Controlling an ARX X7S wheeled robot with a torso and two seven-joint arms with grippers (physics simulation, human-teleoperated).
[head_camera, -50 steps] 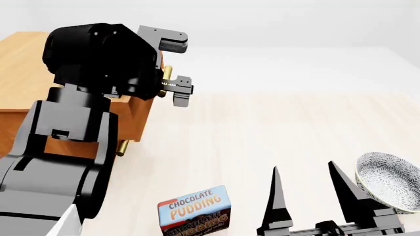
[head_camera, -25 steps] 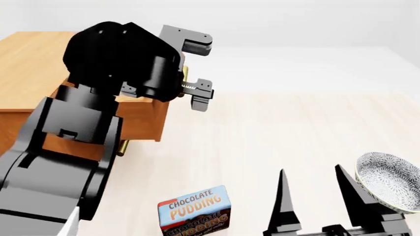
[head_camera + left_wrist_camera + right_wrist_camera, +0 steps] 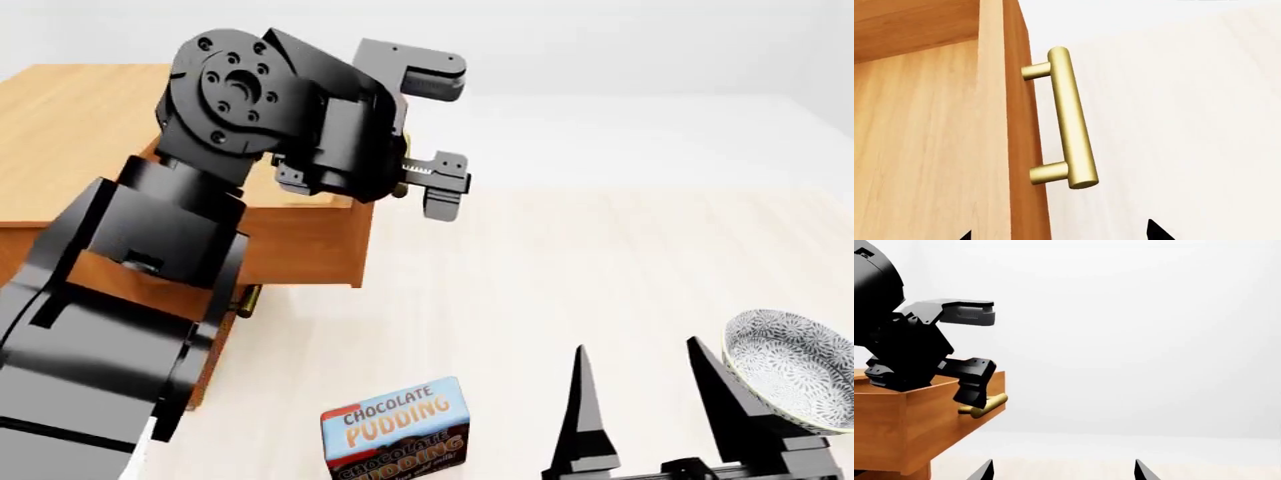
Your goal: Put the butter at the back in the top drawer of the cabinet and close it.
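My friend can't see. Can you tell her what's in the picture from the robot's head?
A big black left robot arm holds its open fingers by the pulled-out top drawer of an orange-brown wooden cabinet. On the pale floor sit a brown-and-blue chocolate pudding box and a patterned grey-and-white bowl.

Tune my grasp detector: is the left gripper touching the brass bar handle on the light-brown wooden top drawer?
Apart. The left wrist view shows the brass bar handle lying clear of both black fingertips of the open left gripper, with a gap to each.
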